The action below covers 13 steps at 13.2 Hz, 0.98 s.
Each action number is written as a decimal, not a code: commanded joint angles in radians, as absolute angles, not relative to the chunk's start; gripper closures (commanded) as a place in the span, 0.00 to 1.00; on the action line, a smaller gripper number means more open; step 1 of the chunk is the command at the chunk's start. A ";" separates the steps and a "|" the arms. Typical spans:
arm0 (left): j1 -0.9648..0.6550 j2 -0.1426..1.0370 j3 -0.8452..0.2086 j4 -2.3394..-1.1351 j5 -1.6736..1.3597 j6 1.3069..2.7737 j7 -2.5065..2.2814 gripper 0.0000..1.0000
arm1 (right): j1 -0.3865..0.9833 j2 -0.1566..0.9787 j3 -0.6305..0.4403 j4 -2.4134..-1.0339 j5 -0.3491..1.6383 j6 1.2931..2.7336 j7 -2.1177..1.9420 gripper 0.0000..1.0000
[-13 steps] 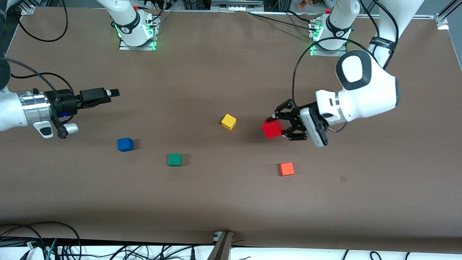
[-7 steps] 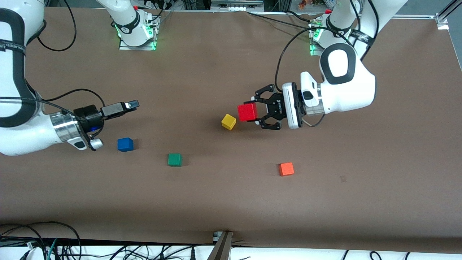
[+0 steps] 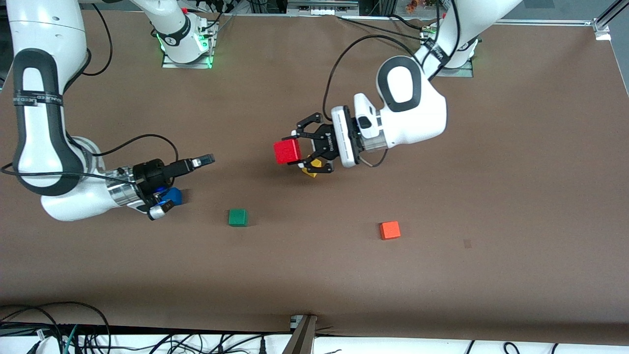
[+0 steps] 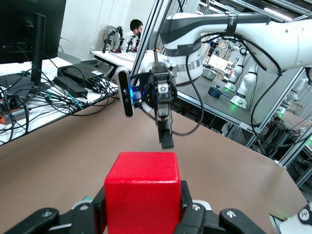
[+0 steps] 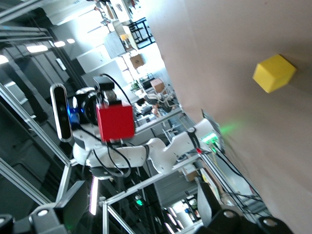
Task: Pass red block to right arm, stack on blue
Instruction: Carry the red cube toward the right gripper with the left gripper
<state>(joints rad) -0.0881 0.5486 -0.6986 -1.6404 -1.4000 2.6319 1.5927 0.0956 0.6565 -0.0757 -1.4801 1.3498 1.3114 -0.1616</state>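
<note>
The red block (image 3: pixel 287 151) hangs in the air, with my left gripper (image 3: pixel 294 150) shut on it over the yellow cube (image 3: pixel 310 172). In the left wrist view the red block (image 4: pixel 142 195) fills the space between the black fingers (image 4: pixel 191 214). My right gripper (image 3: pixel 205 159) is open and empty and points at the block from the right arm's end of the table. It also shows head-on as the right gripper (image 4: pixel 166 132). In the right wrist view the red block (image 5: pixel 115 123) floats ahead of the right gripper (image 5: pixel 141 214). The blue cube (image 3: pixel 175 195) sits partly hidden under the right wrist.
A green cube (image 3: pixel 238 217) and an orange-red cube (image 3: pixel 390 230) lie on the brown table (image 3: pixel 442 275), nearer the front camera than the grippers. The yellow cube (image 5: pixel 274 73) lies under the left gripper. Cables run along the table's edges.
My left gripper has carried the red block toward the right arm's end, to above the yellow cube. My right gripper has swung in toward it, its wrist now over the blue cube.
</note>
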 commanded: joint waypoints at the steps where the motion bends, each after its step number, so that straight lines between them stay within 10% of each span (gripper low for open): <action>1: -0.156 0.636 -0.693 -1.505 -1.430 2.713 1.631 1.00 | 0.136 0.640 -0.077 -1.542 1.457 1.371 -0.169 0.00; 13: -0.281 0.726 -0.664 -1.390 -1.506 2.795 1.618 1.00 | 0.202 0.640 -0.077 -1.568 1.601 1.436 -0.178 0.00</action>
<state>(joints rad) -0.2549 0.6978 -0.6792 -1.4432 -1.4751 2.7801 1.5943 0.1877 0.6582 -0.0748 -1.5387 1.5675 1.4112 -0.1633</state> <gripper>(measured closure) 0.441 0.000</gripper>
